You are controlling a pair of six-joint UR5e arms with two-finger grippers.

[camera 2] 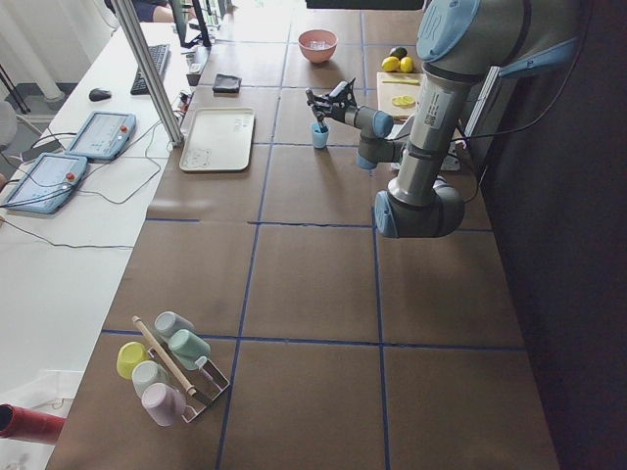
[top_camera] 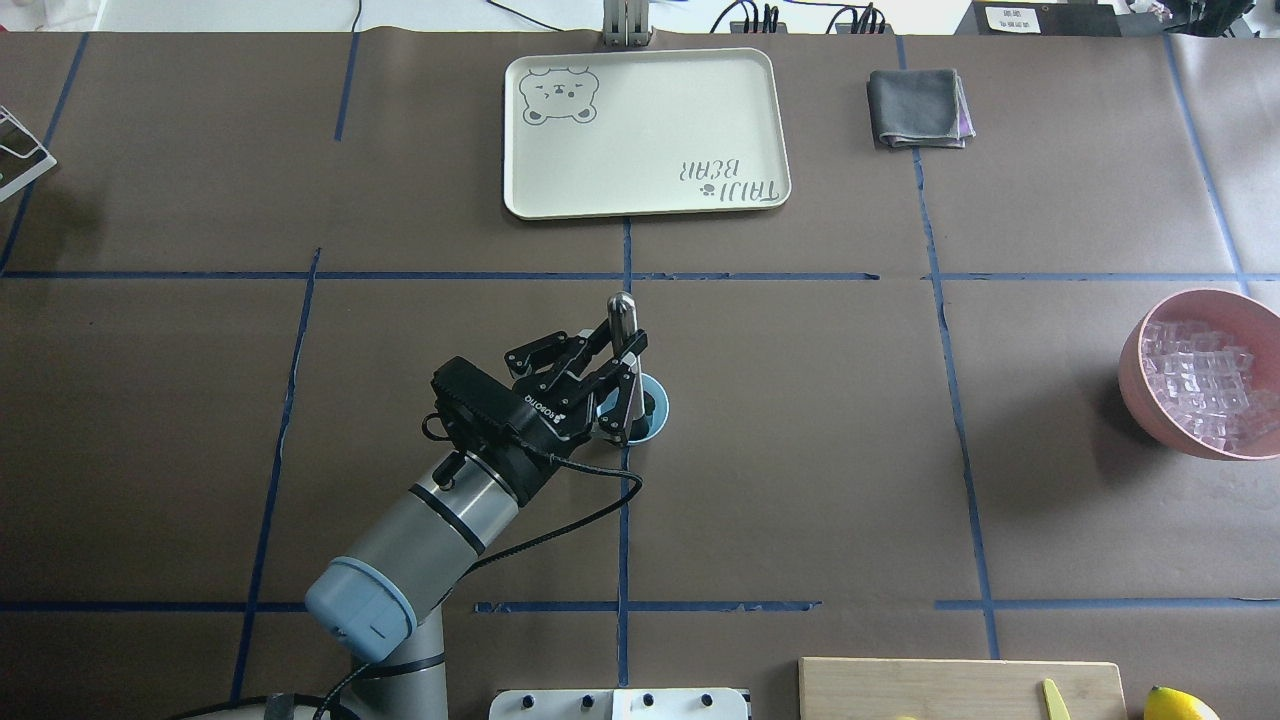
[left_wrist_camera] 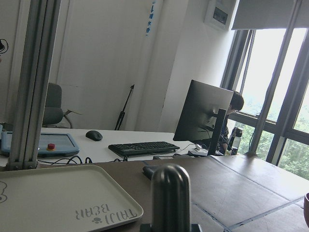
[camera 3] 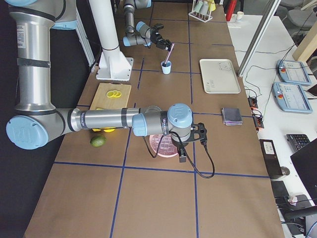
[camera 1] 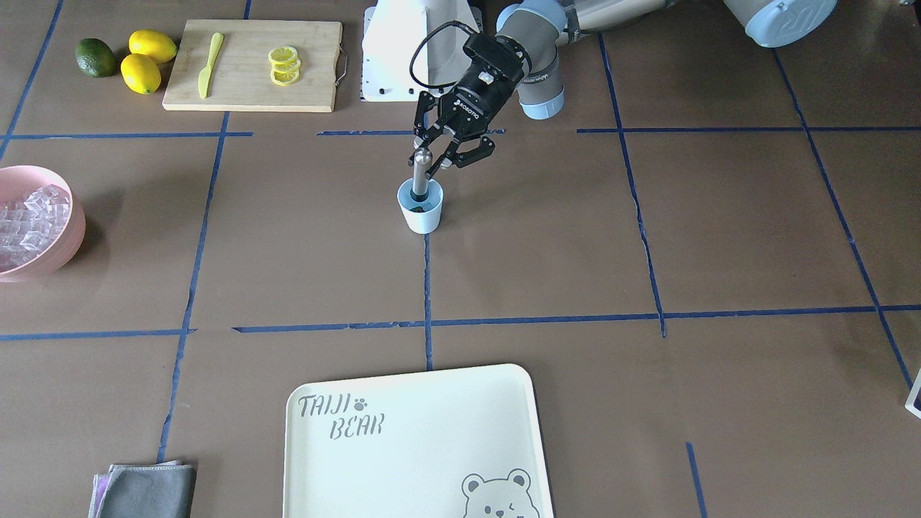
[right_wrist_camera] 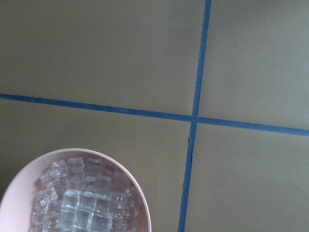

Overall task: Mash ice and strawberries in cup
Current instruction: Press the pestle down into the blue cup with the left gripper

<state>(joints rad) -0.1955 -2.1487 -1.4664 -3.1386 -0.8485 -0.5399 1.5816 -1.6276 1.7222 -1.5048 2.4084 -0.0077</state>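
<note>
The light-blue cup (camera 1: 421, 216) stands near the table's middle and also shows in the overhead view (top_camera: 655, 408). A metal muddler (camera 1: 421, 176) stands in it, tilted. My left gripper (camera 1: 432, 162) is shut on the muddler's upper part, just above the cup. The muddler's rounded top shows in the left wrist view (left_wrist_camera: 170, 198). The cup's contents are dark and unclear, and the strawberry is hidden. Ice cubes (camera 1: 29, 216) fill the pink bowl (camera 1: 72, 208). My right gripper (camera 3: 184, 151) hangs high beside that bowl (right_wrist_camera: 140, 193). It is open.
A cream bear tray (camera 1: 417, 446) lies at the operators' side. A cutting board (camera 1: 245, 90) holds lemon slices (camera 1: 284, 65) and a yellow knife (camera 1: 209, 65). Two lemons (camera 1: 147, 61) and a lime (camera 1: 96, 57) lie beside it. A grey cloth (camera 1: 147, 489) is at a corner.
</note>
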